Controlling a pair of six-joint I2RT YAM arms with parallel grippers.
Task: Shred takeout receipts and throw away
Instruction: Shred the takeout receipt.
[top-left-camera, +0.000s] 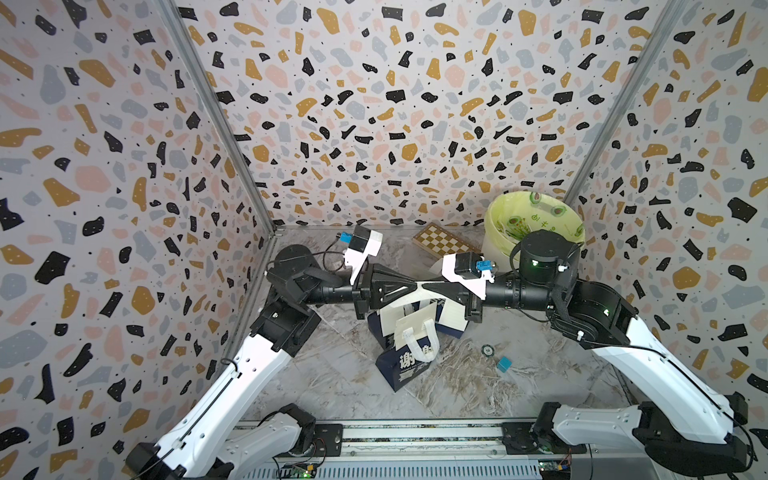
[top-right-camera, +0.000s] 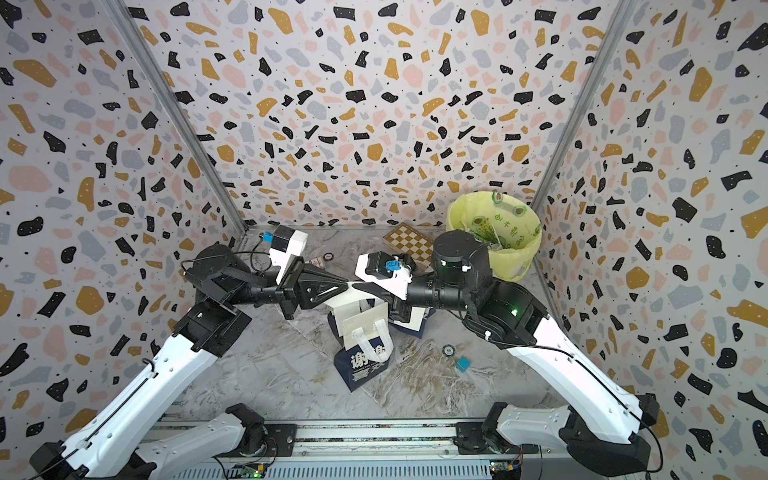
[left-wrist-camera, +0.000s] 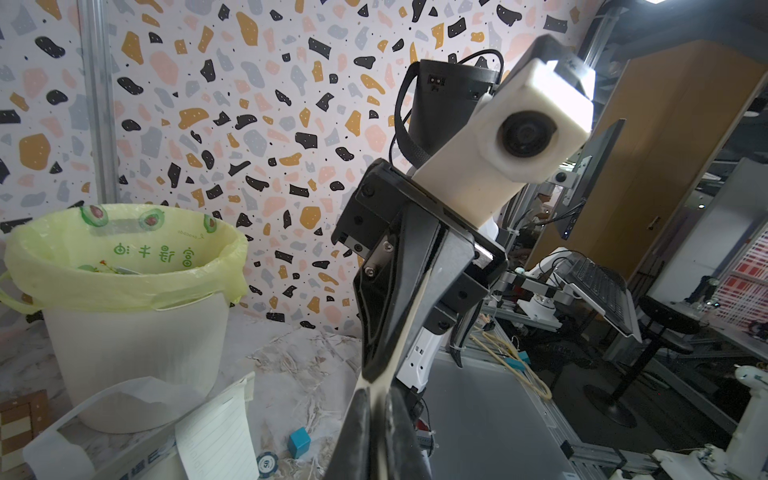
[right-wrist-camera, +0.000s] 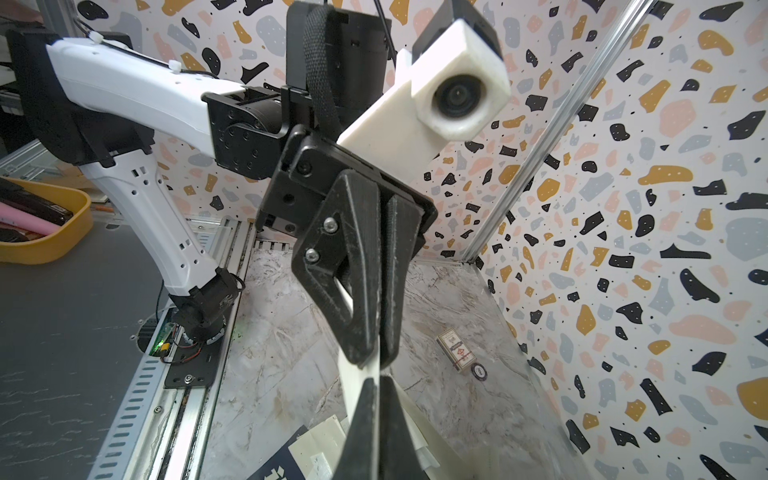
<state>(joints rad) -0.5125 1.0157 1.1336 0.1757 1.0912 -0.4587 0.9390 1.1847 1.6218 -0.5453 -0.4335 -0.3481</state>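
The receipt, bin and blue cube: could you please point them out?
receipt (right-wrist-camera: 365, 370), right wrist view, its exposed middle stretch.
bin (left-wrist-camera: 137, 332), left wrist view, its white outer wall.
blue cube (top-left-camera: 503, 363), in a top view, its upper face.

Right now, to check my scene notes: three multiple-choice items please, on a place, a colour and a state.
1. The lined bin stands: A. far right corner B. far left corner C. by the front rail
2. The small cube is: A. red B. blue C. yellow
3. The left tool and right tool are: A. both open B. both shut on one receipt C. holding bags
Key: A, it fills that corner; B, blue in both top views; B, paper pinched between both.
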